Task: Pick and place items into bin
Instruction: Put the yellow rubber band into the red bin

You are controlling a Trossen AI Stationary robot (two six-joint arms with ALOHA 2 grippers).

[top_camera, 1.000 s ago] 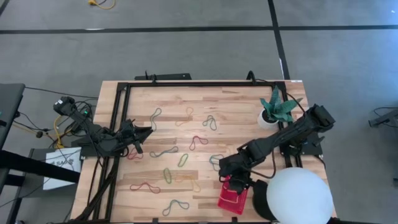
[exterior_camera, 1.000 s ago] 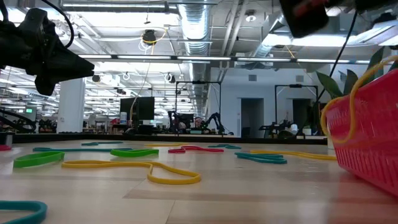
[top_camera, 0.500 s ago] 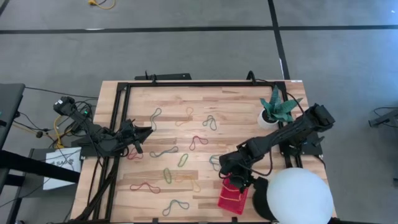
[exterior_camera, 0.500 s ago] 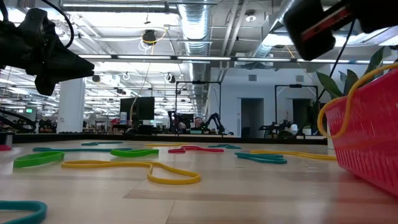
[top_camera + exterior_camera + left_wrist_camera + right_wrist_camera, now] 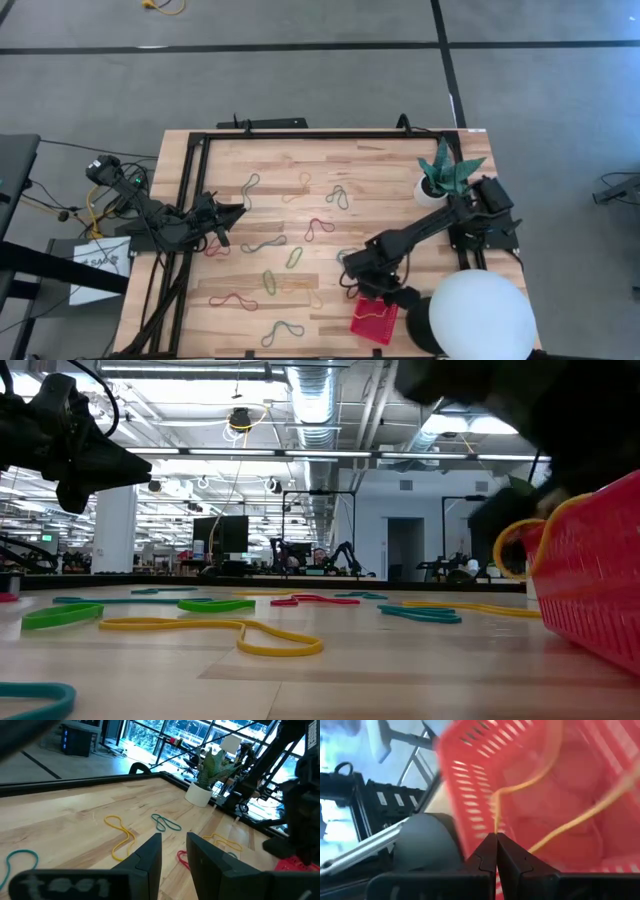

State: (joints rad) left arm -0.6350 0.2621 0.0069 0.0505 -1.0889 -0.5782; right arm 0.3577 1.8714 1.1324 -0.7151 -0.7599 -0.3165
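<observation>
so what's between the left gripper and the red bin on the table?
High view: several loose rubber bands on bare wood between the left gripper and the red bin, plus the right gripper near the bin.

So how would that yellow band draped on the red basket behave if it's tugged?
Probably floppy: the yellow band sags over the basket rim in a loose curve. Likely very light and thin. It could snag on the basket's slotted wall.

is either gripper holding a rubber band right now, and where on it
The right gripper is shut on a yellow rubber band, pinching one end of its loop while the rest trails into the red bin. The left gripper holds nothing.
</observation>
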